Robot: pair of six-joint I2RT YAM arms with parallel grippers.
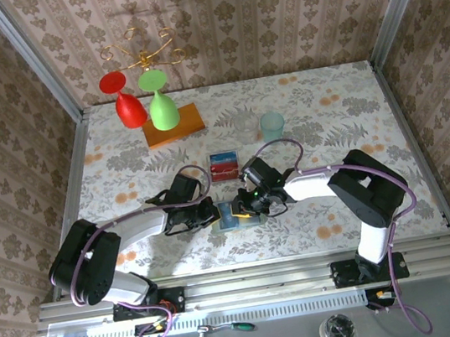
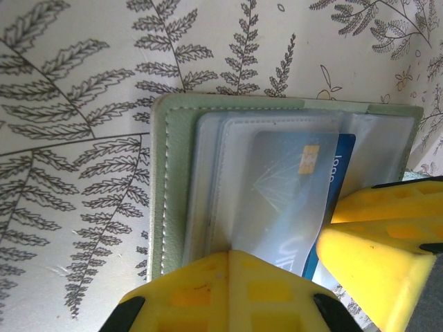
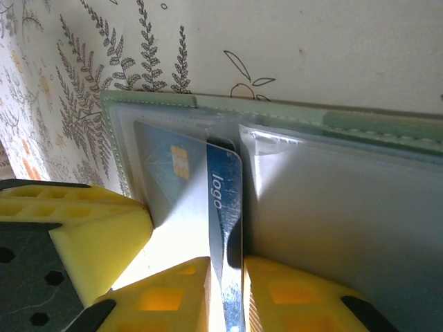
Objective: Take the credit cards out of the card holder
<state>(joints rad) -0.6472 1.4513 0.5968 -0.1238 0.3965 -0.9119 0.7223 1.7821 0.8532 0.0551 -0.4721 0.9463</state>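
Right gripper (image 3: 225,287) is part open around the blue card (image 3: 223,200), which pokes lengthwise straight at it from the open card holder (image 3: 277,109) on the table (image 1: 328,119), closed-up left gripper (image 2: 228,283) pinning the holder alongside.

From above, the card holder (image 1: 229,221) is partly covered by the left gripper (image 1: 215,214) and the right gripper (image 1: 247,208), and the marks on the red credit cards (image 1: 225,166) are too small to read. In the left wrist view, yellow fingers (image 2: 228,294) hide the lower part of the holder and one end of the blue credit card (image 2: 344,166); its print "logo" is readable beside the clear pocket (image 2: 239,187). In the right wrist view, the lower end of this card passes out at the bottom edge between two fingers (image 3: 173,297), and the right side of the holder is cut by the picture's edge.
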